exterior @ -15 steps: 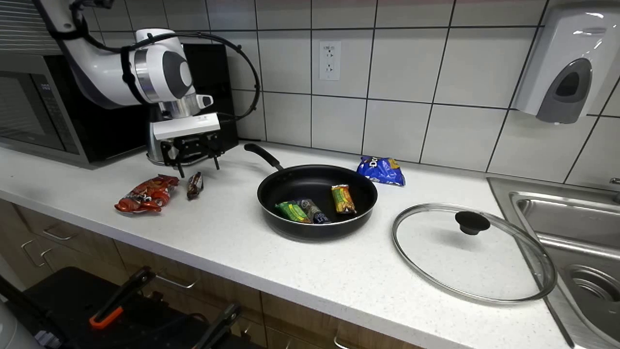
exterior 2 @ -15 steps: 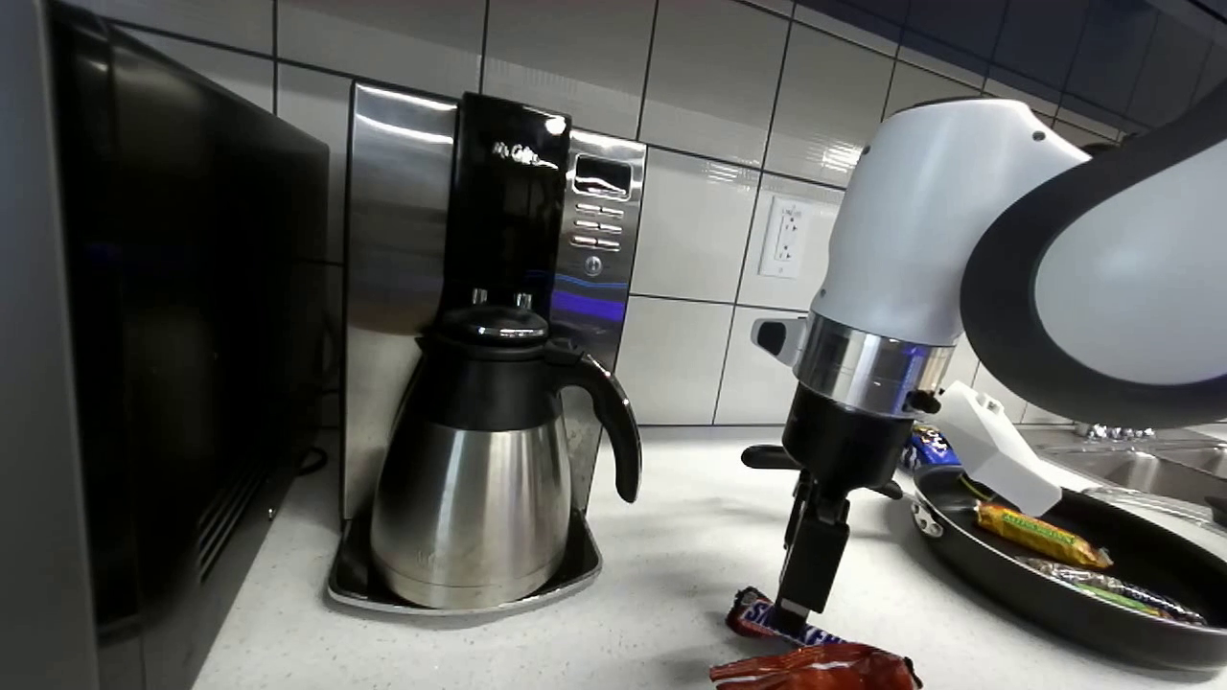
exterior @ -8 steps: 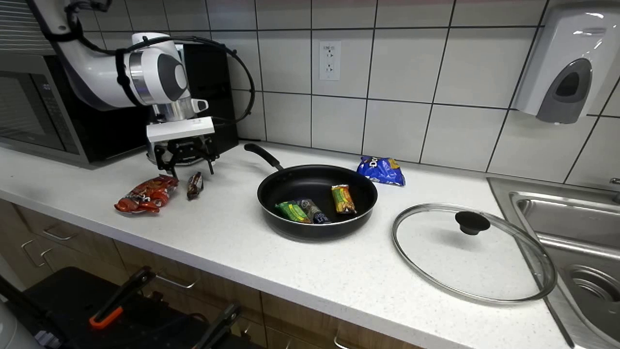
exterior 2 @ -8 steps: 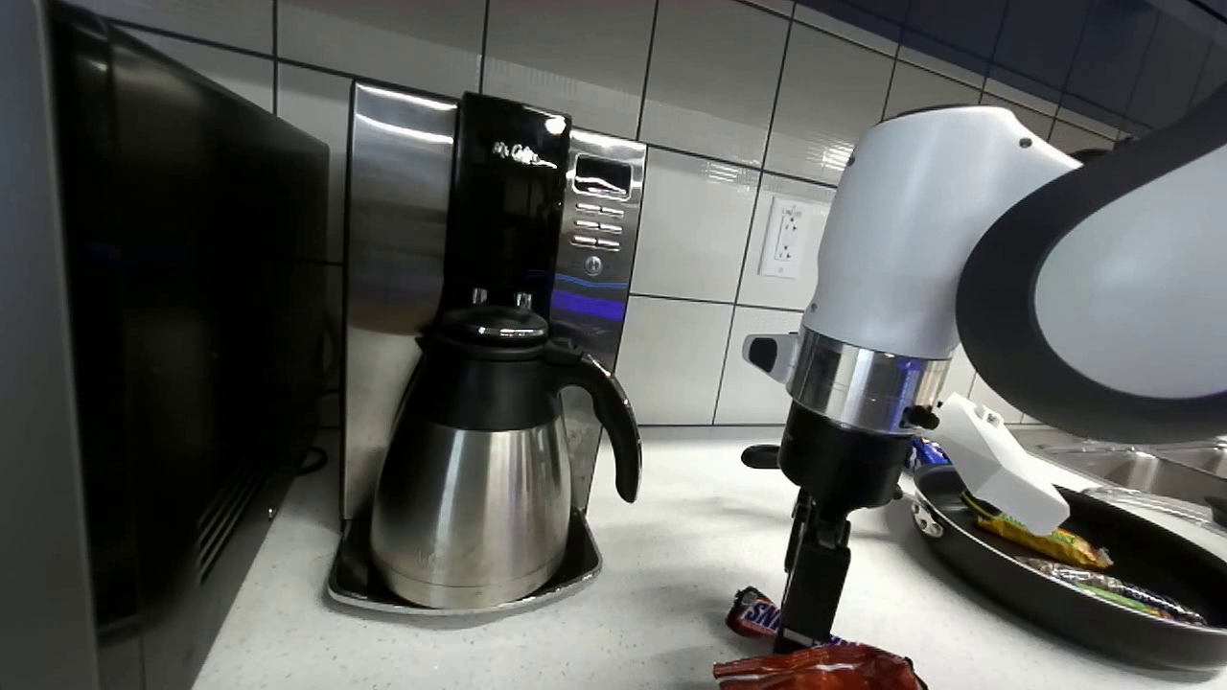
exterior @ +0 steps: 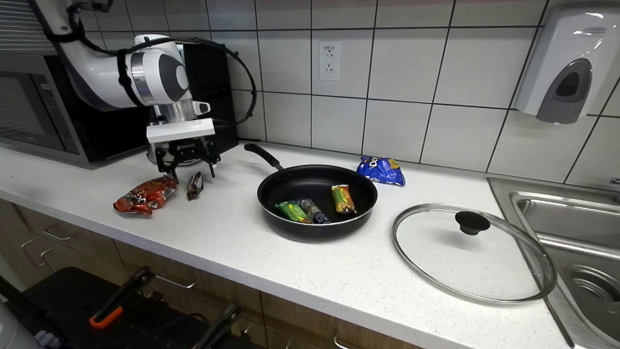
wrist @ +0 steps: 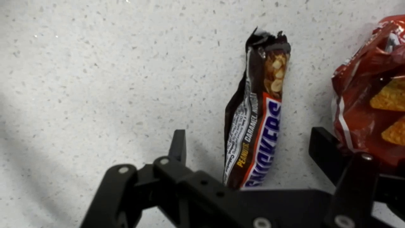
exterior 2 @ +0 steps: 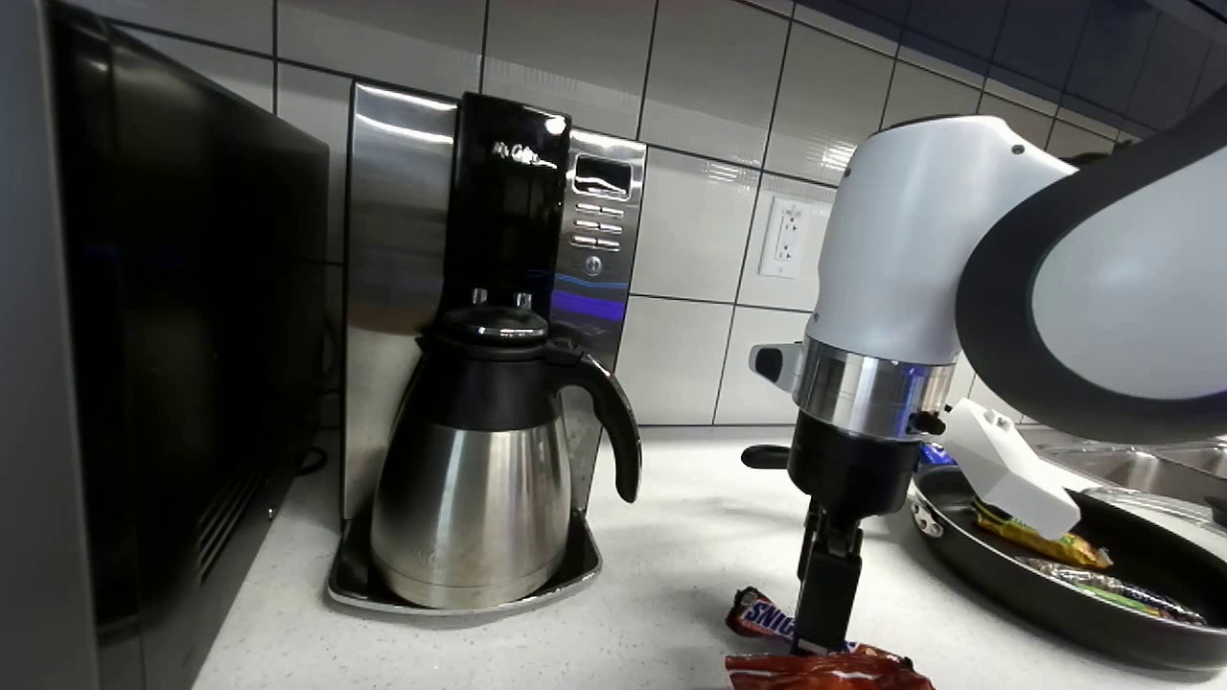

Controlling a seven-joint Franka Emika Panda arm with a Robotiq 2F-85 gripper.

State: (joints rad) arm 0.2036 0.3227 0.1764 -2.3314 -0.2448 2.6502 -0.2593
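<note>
Clearly, the claw gapes wide over 1 Snickers bar, red bag alongside.

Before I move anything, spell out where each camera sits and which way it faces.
An exterior view: in front of and above the counter, facing the tiled wall; arm and gripper show.
An exterior view: near the coffee maker, facing it; arm and gripper show at right.
Wrist view: on the arm, looking down at the Snickers bar; gripper shows, arm does not.
Both exterior views share the pan and red chip bag.
</note>
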